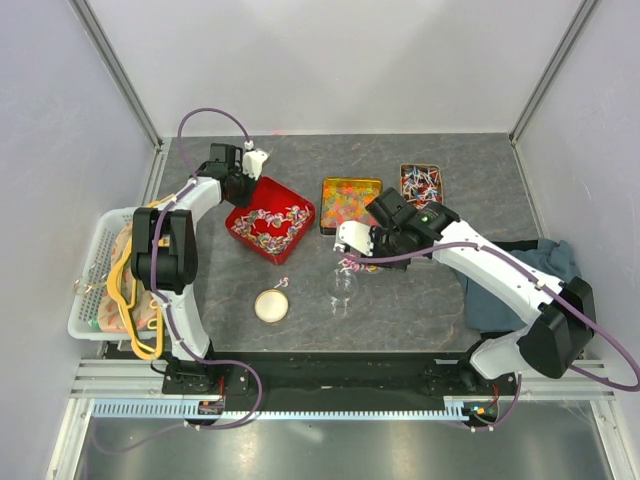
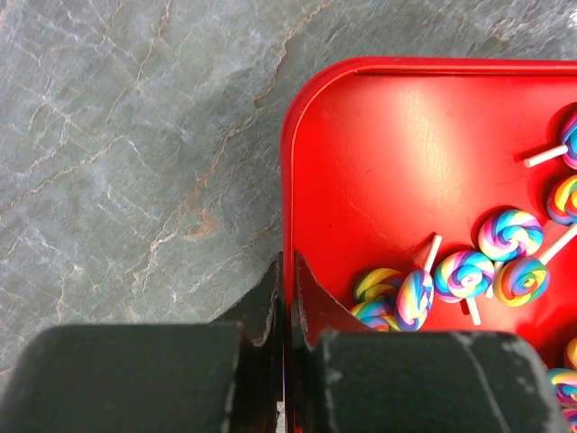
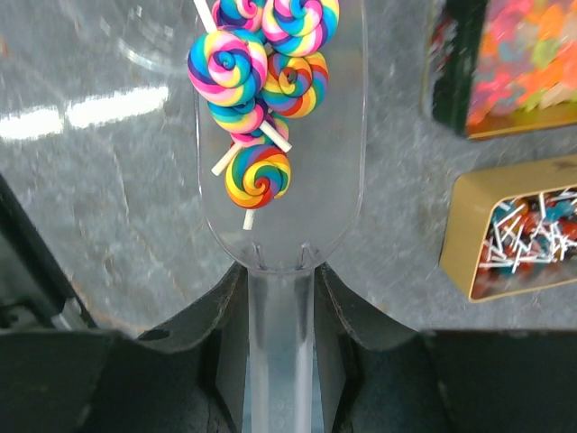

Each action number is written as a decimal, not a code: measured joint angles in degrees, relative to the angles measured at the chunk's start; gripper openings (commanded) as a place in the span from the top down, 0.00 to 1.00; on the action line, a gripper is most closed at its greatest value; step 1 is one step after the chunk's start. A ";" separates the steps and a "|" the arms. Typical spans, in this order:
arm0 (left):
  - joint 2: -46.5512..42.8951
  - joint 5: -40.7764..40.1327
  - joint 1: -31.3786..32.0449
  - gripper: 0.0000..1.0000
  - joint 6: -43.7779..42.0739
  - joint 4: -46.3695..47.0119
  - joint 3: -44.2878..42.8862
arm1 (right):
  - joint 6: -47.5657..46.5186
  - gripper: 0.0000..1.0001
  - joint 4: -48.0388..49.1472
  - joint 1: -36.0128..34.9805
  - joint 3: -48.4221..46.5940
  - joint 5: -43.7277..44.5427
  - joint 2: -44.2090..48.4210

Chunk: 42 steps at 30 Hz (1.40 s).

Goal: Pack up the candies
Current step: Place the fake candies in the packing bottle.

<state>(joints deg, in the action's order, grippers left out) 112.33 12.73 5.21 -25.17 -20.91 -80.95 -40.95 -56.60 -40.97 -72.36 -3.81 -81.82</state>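
The left pincer (image 2: pixel 287 275) is pressed together on a corner rim of the red tray (image 2: pixel 388 153), which holds most of the swirl-lollipop candies (image 2: pixel 464 271). Right of the tray, above the worktop (image 1: pixel 400 305), the right pincer (image 3: pixel 280 280) pinches the handle of a clear scoop (image 3: pixel 311 207) carrying several more.

candies (image 3: pixel 258 174): rainbow swirls on white sticks
tray (image 2: pixel 379 117): glossy red
desk (image 2: pixel 135 135): grey stone, pale and rusty veins
scoop (image 3: pixel 329 153): clear, colourless
tin (image 3: pixel 464 234): gold walls
cloth (image 1: pixel 555 262): dull blue
basket (image 1: pixel 88 285): white
cables (image 1: pixel 212 110): purple
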 measured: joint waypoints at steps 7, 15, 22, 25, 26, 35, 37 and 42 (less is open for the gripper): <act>-0.07 -0.66 0.00 0.98 -0.02 0.02 1.27 | -0.90 1.00 -5.86 -4.02 0.39 4.83 0.00; -2.34 -1.16 0.00 0.98 -0.09 -0.02 3.98 | -1.57 1.00 -9.35 -7.80 -0.87 9.14 -2.40; -4.76 -1.95 0.00 0.98 -0.44 0.28 5.20 | -2.97 1.00 -12.57 -9.77 -5.42 13.14 -6.51; -4.83 -2.12 0.00 0.98 -0.48 0.46 5.88 | -3.45 1.00 -13.75 -10.45 -8.07 14.43 -8.17; -4.83 -2.12 0.00 0.98 -0.48 0.44 6.12 | -3.52 1.00 -14.21 -10.75 -8.92 14.88 -8.68; -4.83 -2.05 0.00 0.98 -0.55 0.72 7.10 | -3.98 1.00 -16.85 -12.72 -10.97 17.92 -12.04; -4.83 -2.03 0.00 0.98 -0.55 0.87 7.26 | -3.96 1.00 -17.16 -12.94 -10.99 18.12 -12.44; -4.83 -2.03 0.00 0.98 -0.55 1.03 7.28 | -3.96 1.00 -17.90 -13.70 -11.47 19.41 -13.75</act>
<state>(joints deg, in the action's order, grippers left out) 107.50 10.70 5.21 -25.71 -19.88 -73.67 -44.91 -74.50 -54.68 -83.83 15.59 -95.57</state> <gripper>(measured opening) 0.033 0.367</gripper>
